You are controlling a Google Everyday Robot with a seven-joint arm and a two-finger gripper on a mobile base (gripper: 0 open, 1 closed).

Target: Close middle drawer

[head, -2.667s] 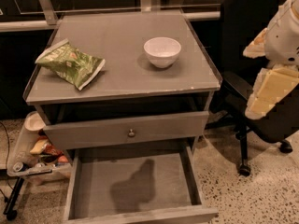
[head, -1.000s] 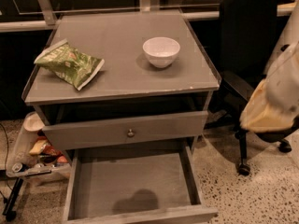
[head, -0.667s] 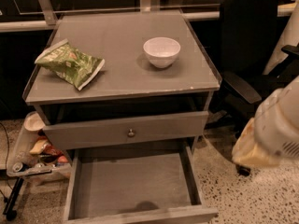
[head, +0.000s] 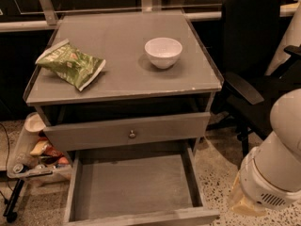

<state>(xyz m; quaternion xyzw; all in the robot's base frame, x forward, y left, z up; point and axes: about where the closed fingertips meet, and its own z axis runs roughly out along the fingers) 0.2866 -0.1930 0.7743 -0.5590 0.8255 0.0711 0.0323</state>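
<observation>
I see mid drawer (head: 134,186) pulled out, plain grey inside; 1 bowl (head: 163,52), 1 bag (head: 70,64); claw (head: 244,204) at 4 o'clock, can't tell its state.

middle drawer (head: 134,185) matt painted wood; bowl (head: 163,52) glossy; bag (head: 70,64) crinkly plastic; gripper (head: 244,207) lower right, cream plastic

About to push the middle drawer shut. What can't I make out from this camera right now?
1. Gripper: only partly in view at lower right, cut off by the frame edges.
2. Middle drawer: its front face and knob are cut off by the bottom edge.
3. Anything below the open drawer: hidden by it.
4. Items in the bin at far left: too small and dim to name.
</observation>
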